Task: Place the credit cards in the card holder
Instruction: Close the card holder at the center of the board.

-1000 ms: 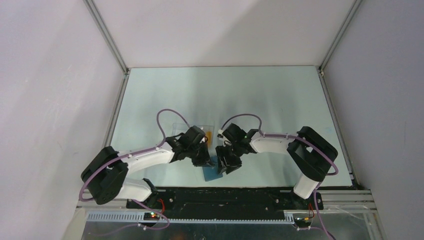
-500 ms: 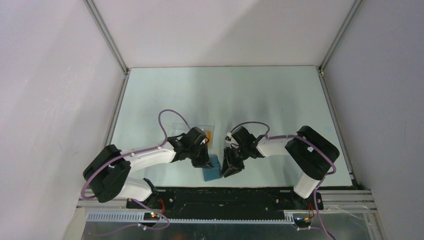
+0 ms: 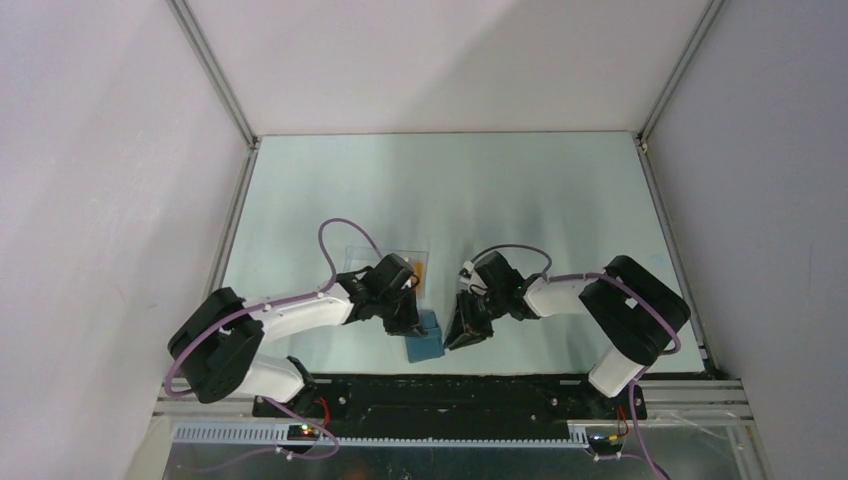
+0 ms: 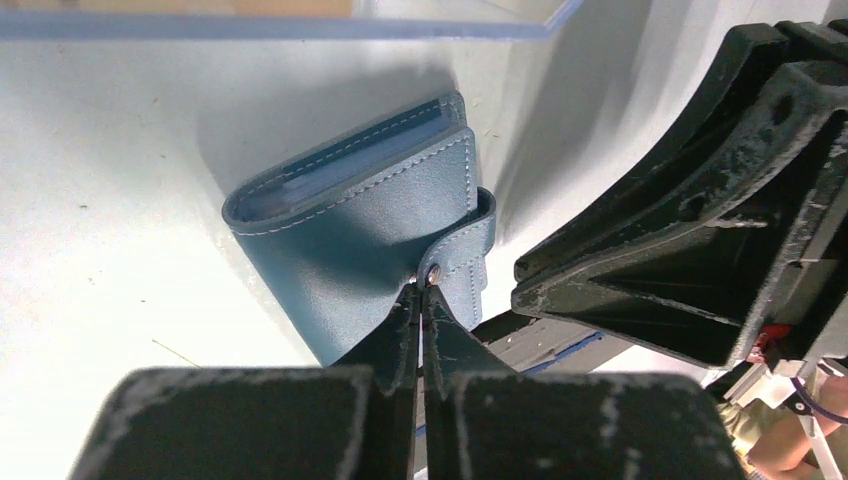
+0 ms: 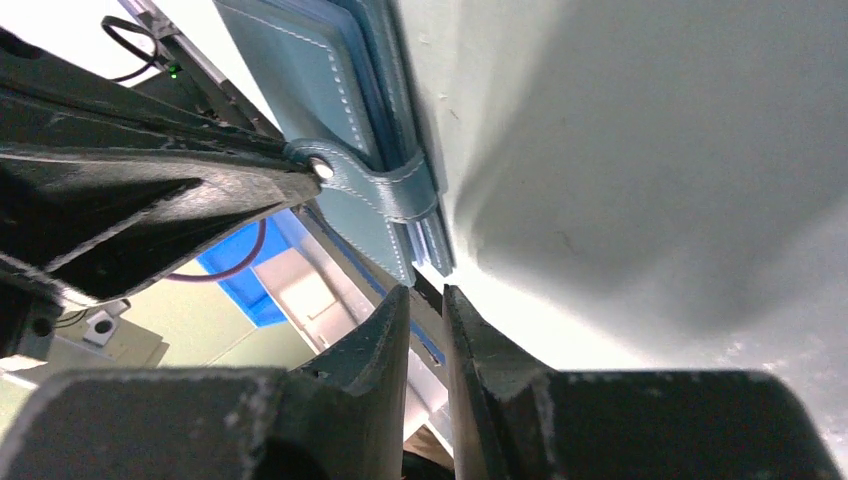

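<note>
The blue card holder (image 3: 425,336) lies folded shut near the table's front edge, its strap snapped round the side (image 4: 455,260). My left gripper (image 3: 408,322) is shut, and its tips (image 4: 424,290) touch the strap's metal snap. It also shows in the right wrist view (image 5: 150,200), pressing on the snap. My right gripper (image 3: 462,335) sits just right of the card holder (image 5: 330,90), clear of it. Its jaws (image 5: 425,292) stand a narrow gap apart with nothing between them. One orange credit card (image 3: 416,270) lies behind the card holder.
A clear plastic box holds the orange card, and its blue-tinted edge (image 4: 300,25) shows in the left wrist view. The black base rail (image 3: 450,385) runs close in front of the card holder. The two grippers are close together.
My right gripper has turned a little and partly closed beside the card holder. My left gripper has stayed at the card holder's strap.
</note>
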{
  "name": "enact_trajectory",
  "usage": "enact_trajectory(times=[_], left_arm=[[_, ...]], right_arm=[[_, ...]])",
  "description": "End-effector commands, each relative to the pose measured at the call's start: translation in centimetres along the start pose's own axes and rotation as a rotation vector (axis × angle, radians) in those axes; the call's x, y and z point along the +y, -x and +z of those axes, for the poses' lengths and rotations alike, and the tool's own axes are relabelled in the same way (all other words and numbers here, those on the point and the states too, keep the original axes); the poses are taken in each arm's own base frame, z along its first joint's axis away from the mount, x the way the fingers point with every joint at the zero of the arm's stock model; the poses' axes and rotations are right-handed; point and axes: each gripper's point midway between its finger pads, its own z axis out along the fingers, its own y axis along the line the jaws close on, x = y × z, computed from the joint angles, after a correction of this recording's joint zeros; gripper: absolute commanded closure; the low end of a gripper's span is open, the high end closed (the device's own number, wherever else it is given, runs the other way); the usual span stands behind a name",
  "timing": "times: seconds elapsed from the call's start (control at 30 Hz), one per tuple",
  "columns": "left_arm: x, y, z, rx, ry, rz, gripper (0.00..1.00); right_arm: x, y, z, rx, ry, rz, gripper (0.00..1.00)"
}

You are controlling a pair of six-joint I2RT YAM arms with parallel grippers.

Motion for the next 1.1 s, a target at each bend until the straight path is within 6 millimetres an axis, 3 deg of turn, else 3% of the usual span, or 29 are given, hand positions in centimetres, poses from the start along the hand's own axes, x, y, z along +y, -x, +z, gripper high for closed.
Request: enact_trajectory(times=[0.0, 0.27, 0.5, 0.73, 0.93, 1.07], left_arm=[[-0.4, 0.4, -0.1, -0.013, 0.006, 0.034, 1.00], [-0.4, 0.4, -0.2, -0.017, 0.005, 0.036, 1.00], [-0.5, 0.4, -0.2, -0.014, 0.006, 0.040, 1.00], [-0.3, 0.3, -0.1, -0.012, 0.011, 0.039, 1.00], [-0.2, 0.2, 0.0, -0.007, 0.015, 0.038, 1.00], [-0.7, 0.6, -0.4, -0.026, -0.003, 0.047, 1.00]], right_arm=[[2.2, 0.7, -0.6, -0.032, 0.090, -0.047, 0.77], [2.1, 0.5, 0.6, 0.005, 0.115, -0.026, 0.71], [0.5, 0.0, 1.6, 0.032, 0.069, -0.002, 0.71], [0.9, -0.2, 2.2, 0.047, 0.098, -0.002, 0.76], [0.8, -0.2, 1.6, 0.032, 0.073, -0.006, 0.78], [1.2, 0.3, 0.5, -0.013, 0.048, -0.042, 0.72]])
